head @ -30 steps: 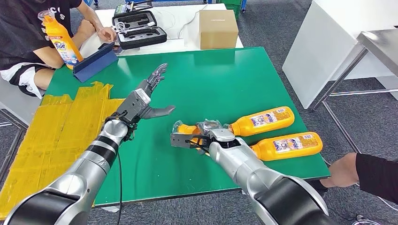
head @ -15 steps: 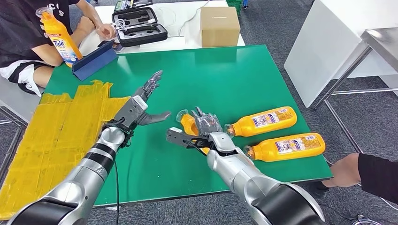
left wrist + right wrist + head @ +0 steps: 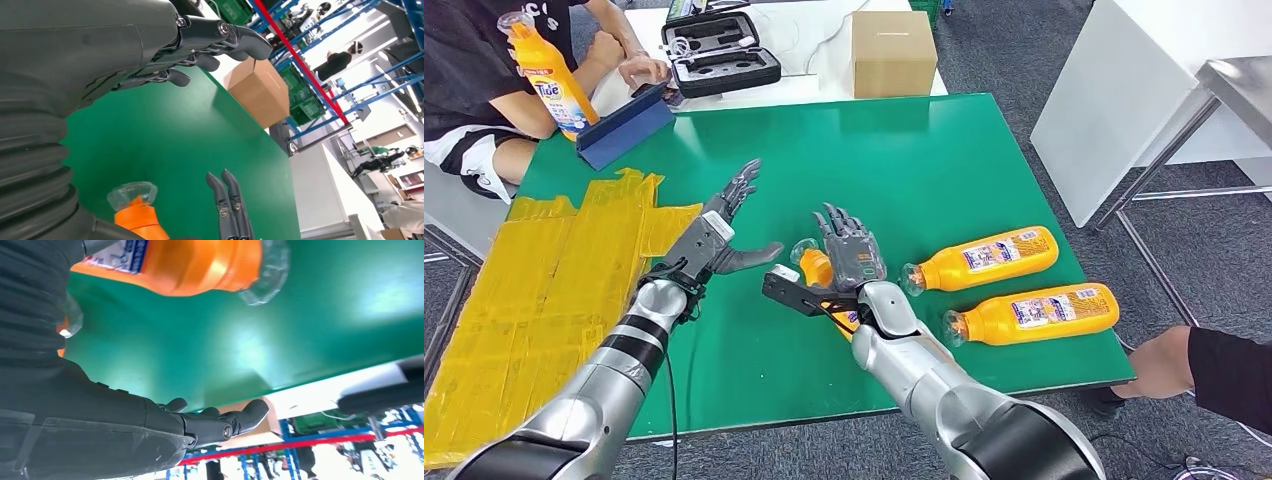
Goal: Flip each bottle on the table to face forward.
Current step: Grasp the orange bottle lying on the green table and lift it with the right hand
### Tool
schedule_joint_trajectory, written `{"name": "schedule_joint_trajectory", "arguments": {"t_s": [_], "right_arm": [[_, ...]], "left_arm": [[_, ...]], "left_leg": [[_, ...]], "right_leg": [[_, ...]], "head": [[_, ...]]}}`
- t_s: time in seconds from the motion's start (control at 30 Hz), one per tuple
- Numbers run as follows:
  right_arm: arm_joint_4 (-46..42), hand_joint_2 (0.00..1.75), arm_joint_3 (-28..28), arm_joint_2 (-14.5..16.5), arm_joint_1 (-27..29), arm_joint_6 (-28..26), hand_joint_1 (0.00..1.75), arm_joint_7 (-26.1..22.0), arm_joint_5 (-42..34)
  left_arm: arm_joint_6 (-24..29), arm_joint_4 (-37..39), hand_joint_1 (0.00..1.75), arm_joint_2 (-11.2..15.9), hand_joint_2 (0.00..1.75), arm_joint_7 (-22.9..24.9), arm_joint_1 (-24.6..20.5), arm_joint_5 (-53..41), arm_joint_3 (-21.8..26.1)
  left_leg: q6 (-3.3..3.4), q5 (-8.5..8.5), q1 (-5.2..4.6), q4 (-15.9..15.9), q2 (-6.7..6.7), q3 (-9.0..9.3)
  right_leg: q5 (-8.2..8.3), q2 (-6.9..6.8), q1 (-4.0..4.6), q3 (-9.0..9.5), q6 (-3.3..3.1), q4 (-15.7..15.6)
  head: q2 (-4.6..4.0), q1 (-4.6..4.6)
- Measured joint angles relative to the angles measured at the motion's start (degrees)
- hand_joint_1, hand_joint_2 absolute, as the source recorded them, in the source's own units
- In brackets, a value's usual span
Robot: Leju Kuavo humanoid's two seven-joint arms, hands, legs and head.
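- Lying under the right hand (image 3: 849, 262), the orange bottle (image 3: 817, 268) sits mid-counter toward the near edge, cap pointing away; fingers spread, not gripping it.
- Left hand (image 3: 714, 232) hovers beside it, fingers wide, holding nothing.
- Two more bottles (image 3: 980, 257) lie near the counter's right edge.

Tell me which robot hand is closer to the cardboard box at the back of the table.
Right. The right hand hovers open over an orange bottle, nearer the cardboard box; the left hand hovers open over the green table, farther to the left.
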Motion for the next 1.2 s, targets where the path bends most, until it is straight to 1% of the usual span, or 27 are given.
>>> {"name": "schedule_joint_trajectory", "arguments": {"t_s": [0.2,0.43,0.63,0.83,0.97,1.07,1.2], "right_arm": [[-1.1,1.75,-0.6,0.9,0.8,-0.1,0.0,-0.6,0.2],[-4.5,1.75,-0.6,1.7,3.1,4.4,0.0,-2.3,-5.7],[-8.2,1.75,1.3,1.7,6.2,5.1,0.0,-0.3,-4.8],[-9.9,1.75,2.1,1.6,7.3,5.1,0.0,0.0,-4.7],[-10.3,0.0,2.3,1.5,7.5,5.1,0.0,0.7,-4.2],[-10.7,0.0,3.0,1.3,8.0,5.4,0.0,3.7,-1.1],[-12.0,0.0,4.5,0.3,10.0,6.5,0.0,10.3,4.8]], "left_arm": [[0.1,0.0,0.0,0.3,1.75,0.0,0.7,0.0,0.8],[1.2,-2.3,0.0,1.5,1.75,0.0,3.5,-0.2,2.8],[1.3,-5.7,0.0,3.1,1.75,0.0,6.8,-0.7,5.1],[1.3,-7.3,0.0,3.5,1.75,0.1,8.1,-0.9,6.0],[1.3,-7.7,0.0,3.6,1.75,0.1,8.3,-0.9,6.1],[1.7,-8.5,0.0,3.8,1.75,0.4,9.0,-1.2,6.6],[1.8,-11.0,0.0,4.4,1.75,0.9,11.2,-1.8,8.0]], "left_leg": [[0.0,0.0,0.01,0.0,0.0,-0.05],[0.0,0.0,0.01,0.0,0.01,-0.08],[-0.01,0.0,0.03,0.0,0.0,-0.16],[-0.01,0.0,0.03,0.0,-0.01,-0.18],[-0.01,0.0,0.02,0.0,-0.03,-0.18],[-0.01,0.0,0.02,0.0,-0.03,-0.18],[-0.02,-0.02,0.03,0.0,-0.01,-0.19]], "right_leg": [[-0.01,0.0,0.0,-0.04,-0.01,0.0],[-0.01,0.0,0.0,-0.09,-0.01,0.0],[-0.04,0.0,0.01,-0.17,-0.03,0.0],[-0.03,0.0,0.0,-0.18,-0.03,0.0],[-0.03,-0.01,0.0,-0.17,-0.02,0.0],[-0.03,0.0,0.0,-0.18,-0.03,0.0],[-0.05,0.0,0.01,-0.21,-0.04,0.0]], "head": [[0.0,0.01],[0.0,0.01],[0.0,0.01],[0.0,0.01],[0.0,0.01],[0.0,0.01],[0.0,0.0]]}}
